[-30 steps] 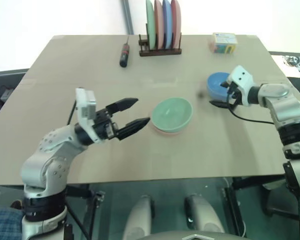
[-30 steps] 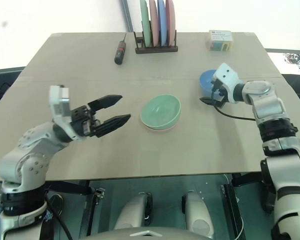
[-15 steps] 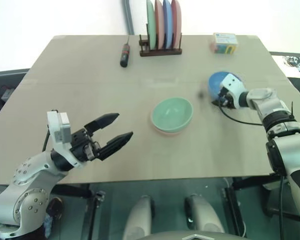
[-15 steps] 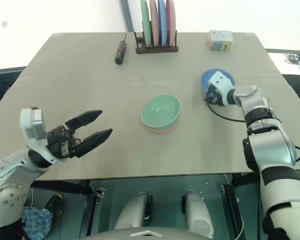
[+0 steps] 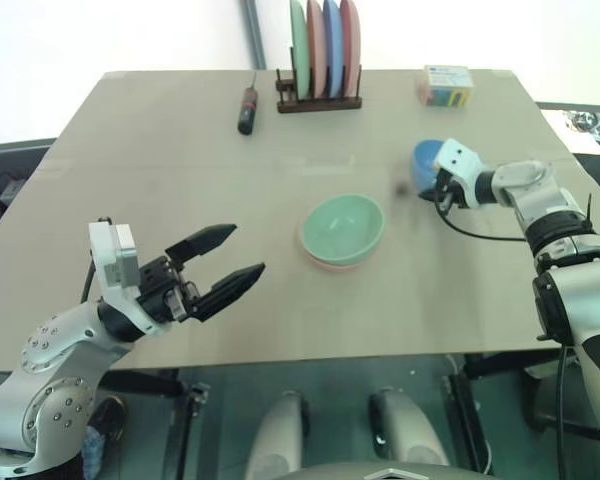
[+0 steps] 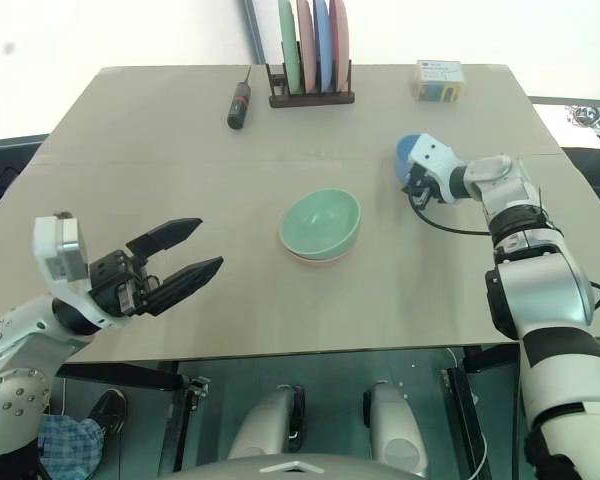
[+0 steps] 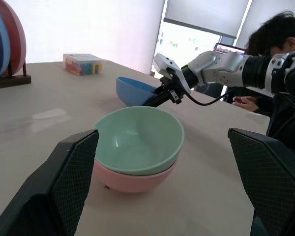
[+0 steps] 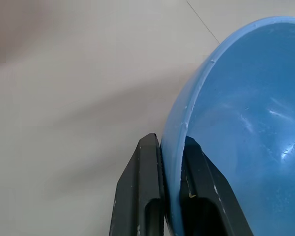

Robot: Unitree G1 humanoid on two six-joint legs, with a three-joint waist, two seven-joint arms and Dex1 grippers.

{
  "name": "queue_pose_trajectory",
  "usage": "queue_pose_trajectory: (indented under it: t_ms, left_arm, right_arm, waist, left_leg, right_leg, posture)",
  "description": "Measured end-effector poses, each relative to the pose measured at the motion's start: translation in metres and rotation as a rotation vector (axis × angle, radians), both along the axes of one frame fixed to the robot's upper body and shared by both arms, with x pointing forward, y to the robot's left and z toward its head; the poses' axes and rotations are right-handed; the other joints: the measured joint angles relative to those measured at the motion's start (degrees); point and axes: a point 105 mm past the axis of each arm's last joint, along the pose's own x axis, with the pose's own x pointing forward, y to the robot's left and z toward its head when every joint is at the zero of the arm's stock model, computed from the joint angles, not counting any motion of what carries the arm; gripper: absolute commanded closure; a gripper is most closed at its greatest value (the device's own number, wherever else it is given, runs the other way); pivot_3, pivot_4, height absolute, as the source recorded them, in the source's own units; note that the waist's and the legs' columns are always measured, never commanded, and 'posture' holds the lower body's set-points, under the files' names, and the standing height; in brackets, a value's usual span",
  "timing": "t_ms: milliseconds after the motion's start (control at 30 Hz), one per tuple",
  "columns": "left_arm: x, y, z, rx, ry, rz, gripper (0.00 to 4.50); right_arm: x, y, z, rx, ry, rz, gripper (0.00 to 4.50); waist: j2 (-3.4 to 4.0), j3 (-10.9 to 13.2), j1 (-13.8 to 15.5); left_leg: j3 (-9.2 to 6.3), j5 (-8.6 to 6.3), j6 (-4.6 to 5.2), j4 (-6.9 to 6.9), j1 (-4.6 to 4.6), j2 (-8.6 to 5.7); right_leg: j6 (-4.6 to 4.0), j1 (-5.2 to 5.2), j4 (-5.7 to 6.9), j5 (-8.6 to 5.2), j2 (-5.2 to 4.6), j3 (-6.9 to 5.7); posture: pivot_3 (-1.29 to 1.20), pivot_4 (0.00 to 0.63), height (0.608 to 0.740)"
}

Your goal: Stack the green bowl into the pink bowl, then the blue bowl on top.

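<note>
The green bowl (image 5: 343,228) sits nested inside the pink bowl (image 5: 332,263) at the table's middle; only the pink rim shows beneath it. To the right, the blue bowl (image 5: 427,159) is tilted but still on the table, with my right gripper (image 5: 439,189) shut on its near rim. The right wrist view shows the two black fingers (image 8: 148,196) pinching the blue bowl's wall (image 8: 246,123), one inside and one outside. My left gripper (image 5: 230,257) hovers open and empty at the front left, well clear of the stacked bowls.
A dark rack (image 5: 320,100) with upright coloured plates stands at the table's back edge, a black screwdriver (image 5: 248,108) to its left and a small colourful box (image 5: 446,86) at the back right. A person (image 7: 280,73) sits beyond the table's right side.
My right gripper closed on the blue bowl's rim and tilted it, not yet raising it off the table. My left arm drew back toward the front left, still open.
</note>
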Motion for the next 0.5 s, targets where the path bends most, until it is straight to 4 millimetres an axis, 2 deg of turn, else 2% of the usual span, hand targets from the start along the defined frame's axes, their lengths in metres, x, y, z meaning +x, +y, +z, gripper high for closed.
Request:
queue_pose_trajectory:
  t_ms: [100,167,233,367,500]
  left_arm:
    - [0.002,-0.003,-0.003,0.010,0.014,-0.029,0.00]
    - [0.004,-0.004,-0.004,0.023,0.011,-0.039,0.00]
    - [0.008,-0.002,-0.008,0.046,0.025,-0.038,0.00]
    - [0.012,-0.002,-0.010,0.060,0.027,-0.053,0.00]
    - [0.013,-0.007,-0.010,0.061,0.021,-0.078,0.00]
  right_arm:
    - [-0.027,0.039,0.037,0.024,-0.088,0.223,4.44]
    - [-0.053,0.056,0.050,0.018,-0.126,0.341,4.44]
    - [-0.086,0.080,0.052,-0.005,-0.129,0.488,4.44]
    - [-0.128,0.106,0.052,-0.029,-0.120,0.623,4.44]
    - [-0.141,0.112,0.052,-0.053,-0.125,0.653,3.06]
  waist:
    - [0.03,0.0,0.2]
    - [0.03,0.0,0.7]
    - [0.04,0.0,0.9]
    - [0.03,0.0,0.9]
    - [0.01,0.0,0.8]
  left_leg:
    - [-0.07,0.00,0.00,-0.09,-0.01,0.03]
    - [-0.14,0.00,0.00,-0.14,-0.04,0.03]
    - [-0.20,0.00,-0.01,-0.14,-0.08,0.02]
    - [-0.17,0.00,-0.01,-0.05,-0.08,0.00]
    - [-0.16,0.00,-0.01,-0.01,-0.02,0.02]
  right_leg:
    - [0.00,-0.02,0.00,0.00,0.01,-0.07]
    - [0.00,-0.02,-0.04,0.00,0.01,-0.14]
    - [-0.01,-0.02,-0.05,-0.01,-0.01,-0.20]
    - [-0.01,-0.01,-0.05,-0.02,-0.03,-0.19]
    - [-0.14,0.02,-0.02,-0.09,-0.02,-0.19]
  posture:
    - [0.00,0.150,0.740]
    - [0.00,0.150,0.740]
    - [0.00,0.150,0.740]
    - [0.00,0.150,0.740]
    - [0.00,0.150,0.740]
